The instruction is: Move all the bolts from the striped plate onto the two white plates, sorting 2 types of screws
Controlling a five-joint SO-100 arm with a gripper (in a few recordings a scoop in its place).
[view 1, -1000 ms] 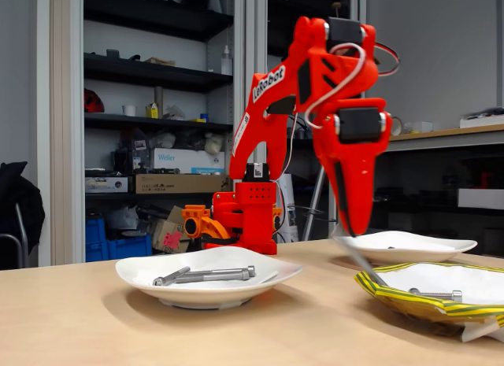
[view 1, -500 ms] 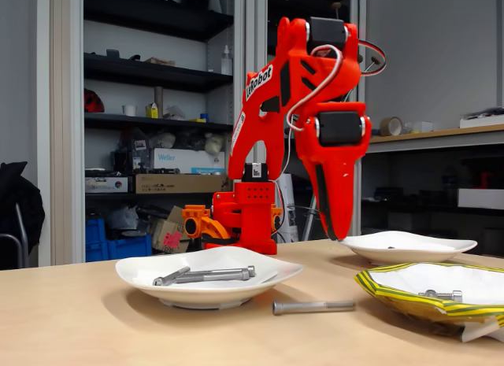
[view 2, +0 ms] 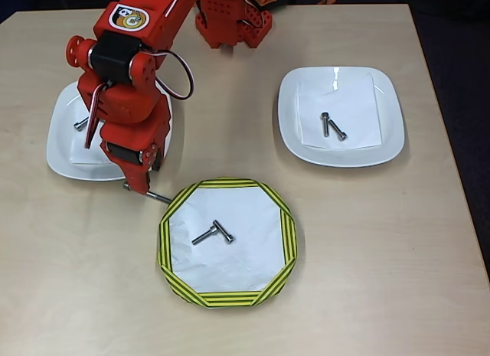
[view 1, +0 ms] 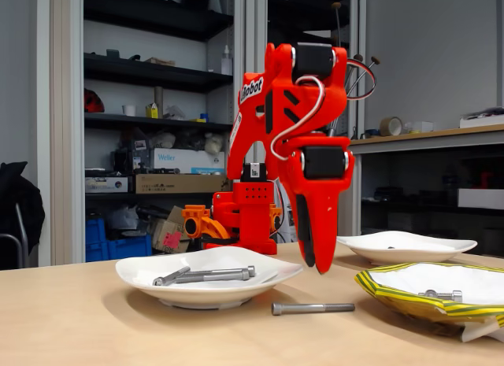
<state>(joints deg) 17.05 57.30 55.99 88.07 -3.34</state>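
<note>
My red gripper points down over the table between the left white plate and the striped plate. Its fingers are partly open with nothing in them. One long bolt lies on the bare table just under the gripper tip, off both plates. Long bolts rest in the left white plate. Two short bolts lie in the right white plate. Two bolts lie in the striped plate.
The arm's base stands at the back of the table. In the overhead view the arm covers most of the left white plate. Shelves and a workbench stand behind the table in the fixed view.
A second ago the gripper held a long bolt above the striped plate's edge. The bolt has dropped onto the table, and the gripper has swung left and lower towards the left white plate.
</note>
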